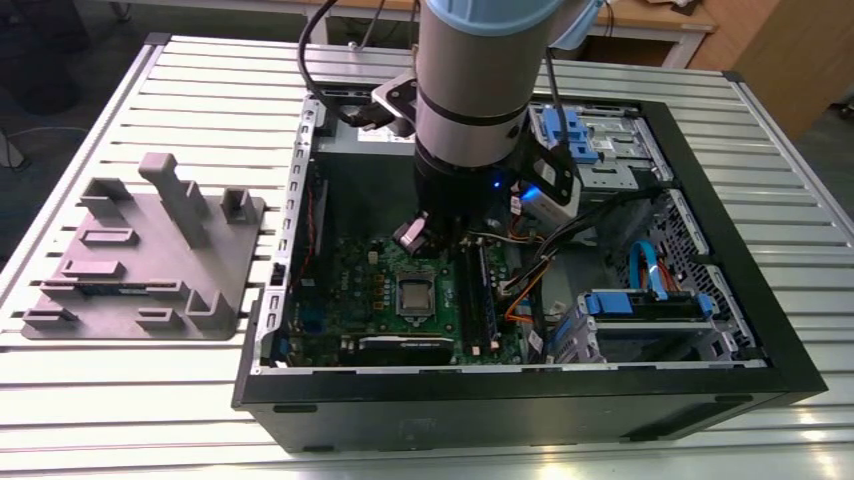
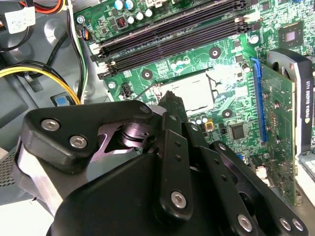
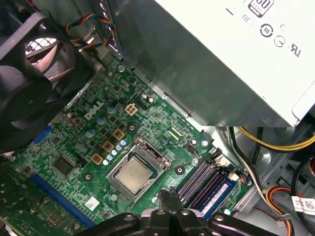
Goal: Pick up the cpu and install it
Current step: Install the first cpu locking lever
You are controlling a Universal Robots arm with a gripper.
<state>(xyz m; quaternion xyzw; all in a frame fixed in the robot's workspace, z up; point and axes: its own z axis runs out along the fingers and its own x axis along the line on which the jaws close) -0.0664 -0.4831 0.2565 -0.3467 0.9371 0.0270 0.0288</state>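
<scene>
**benchrat:** What's the layout, starting from the exterior view's left?

**looped_in:** First there's the grey plastic tray (image 1: 134, 255) on the slatted table, then the open PC case (image 1: 534, 400) with its green motherboard (image 1: 360, 265). The cpu (image 1: 416, 294) is already sitting in the socket mid-board. You can see it silvery and flat in the first wrist view too (image 3: 134, 174).

**benchrat:** And the gripper?

**looped_in:** The gripper (image 1: 430, 238) hangs over the board near the socket, clear of the chip. Its jaws are pinched together on nothing (image 3: 171, 196). The memory sticks (image 1: 477, 300) are just to the right.
</scene>
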